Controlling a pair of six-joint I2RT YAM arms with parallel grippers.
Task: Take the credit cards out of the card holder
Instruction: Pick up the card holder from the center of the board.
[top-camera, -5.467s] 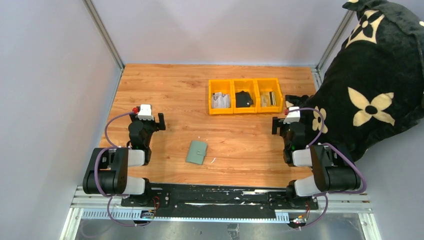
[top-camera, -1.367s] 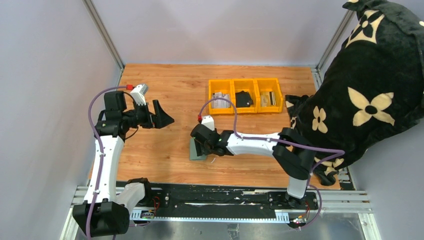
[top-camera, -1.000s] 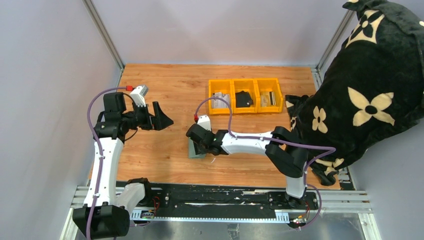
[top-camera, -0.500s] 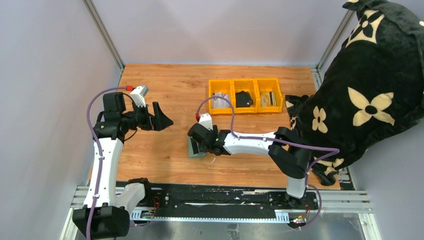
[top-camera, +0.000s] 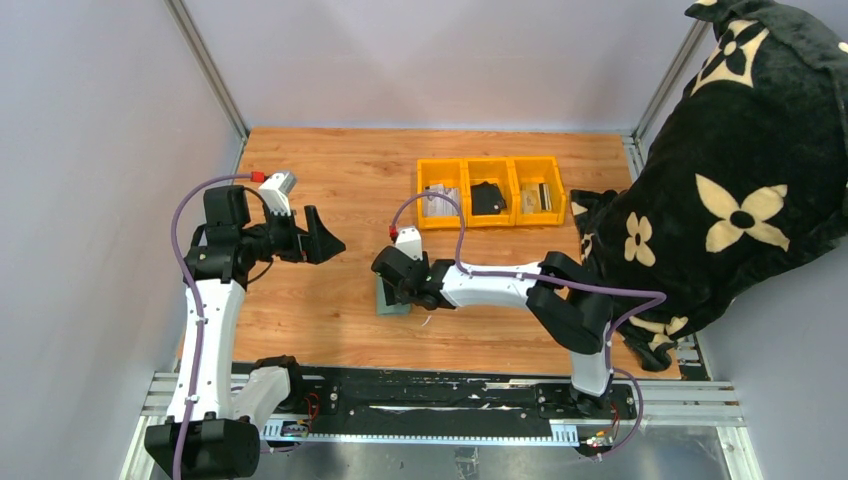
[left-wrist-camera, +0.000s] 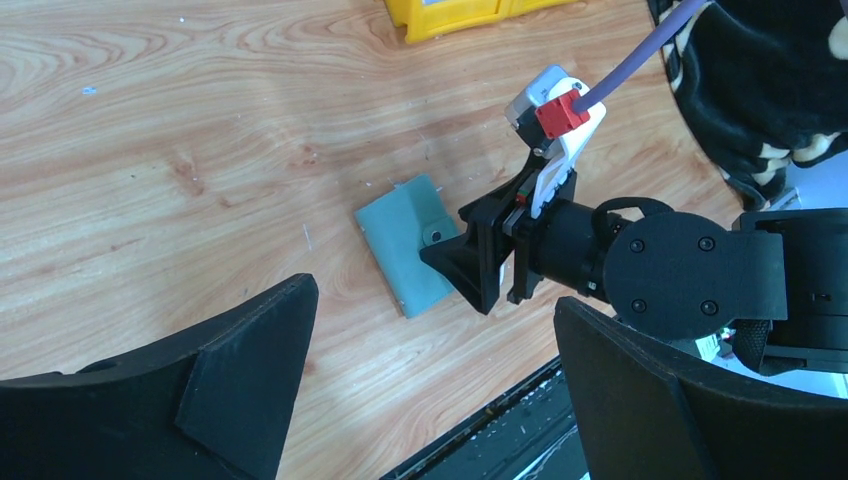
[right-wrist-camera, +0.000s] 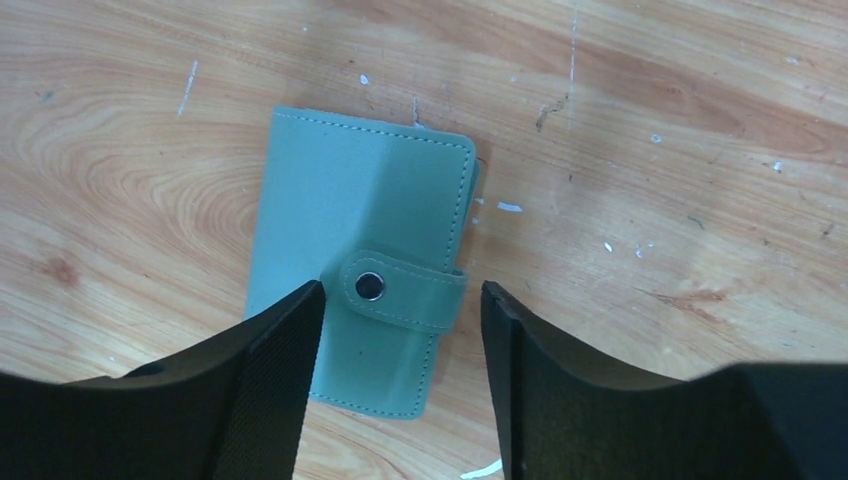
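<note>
Hovering low over the holder (right-wrist-camera: 360, 190), my right gripper (right-wrist-camera: 400, 292) stands part-open, fingers either side of the snapped tab (right-wrist-camera: 425, 300); I can't tell whether they touch it. The holder lies flat and shut on the table (top-camera: 330, 170), near its front edge. Further out, my left gripper (top-camera: 325, 233) hangs wide open, grasping nothing. The bins (top-camera: 490, 192) sit well beyond, toward the back.

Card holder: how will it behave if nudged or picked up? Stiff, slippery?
Card holder lies flat and thin on the smooth wood table: likely slides when nudged, won't roll or tip. Stitched soft-looking cover, snap strap shut: probably flexes slightly but stays closed when lifted.
</note>
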